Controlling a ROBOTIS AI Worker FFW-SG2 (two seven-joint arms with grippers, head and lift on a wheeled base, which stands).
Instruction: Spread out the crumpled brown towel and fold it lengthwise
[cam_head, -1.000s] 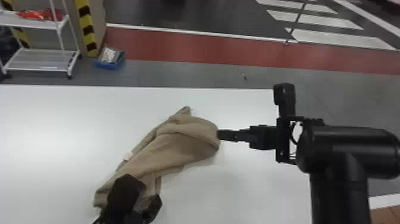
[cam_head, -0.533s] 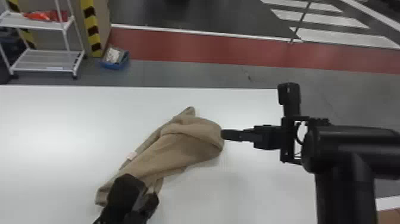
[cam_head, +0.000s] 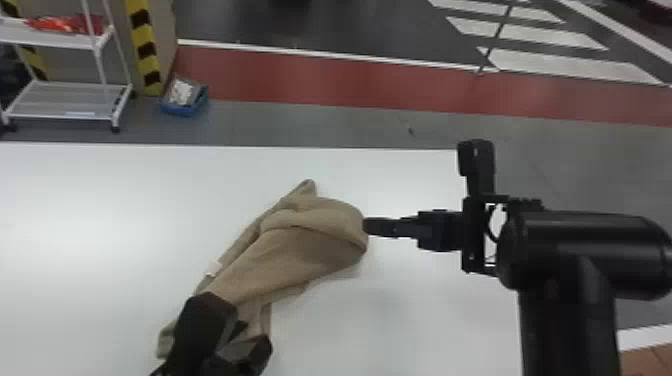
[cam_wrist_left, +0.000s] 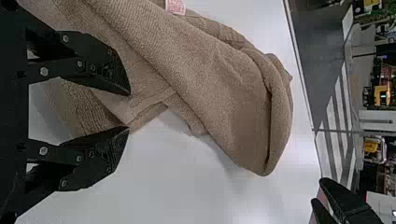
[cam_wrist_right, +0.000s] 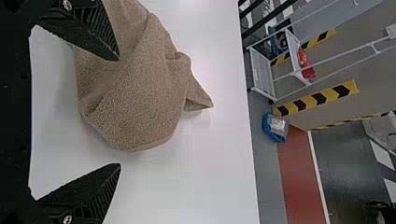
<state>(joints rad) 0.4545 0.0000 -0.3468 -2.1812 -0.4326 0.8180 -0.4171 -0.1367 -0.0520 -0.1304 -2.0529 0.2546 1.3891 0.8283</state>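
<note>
The brown towel (cam_head: 305, 240) lies bunched and twisted on the white table, slanting from near the left gripper up to the right. Over its near end is my left gripper (cam_head: 239, 334). In the left wrist view, the left gripper (cam_wrist_left: 129, 110) is open, with towel edges beneath and beside its upper finger. At the towel's right end is my right gripper (cam_head: 367, 226). The right wrist view has the right gripper (cam_wrist_right: 119, 112) open, its fingers widely parted around the rounded end of the towel (cam_wrist_right: 140, 102). Whether they touch cloth I cannot tell.
The white table (cam_head: 100, 210) has its far edge beyond the towel. Past it stand a white shelf cart (cam_head: 65, 97) and a blue bin (cam_head: 184, 100) on the floor. The right arm (cam_head: 585, 250) spans the table's right side.
The head view has shifted slightly sideways and back. Relative to the table, the towel lies much as before, and the right gripper keeps its place at the towel's right end.
</note>
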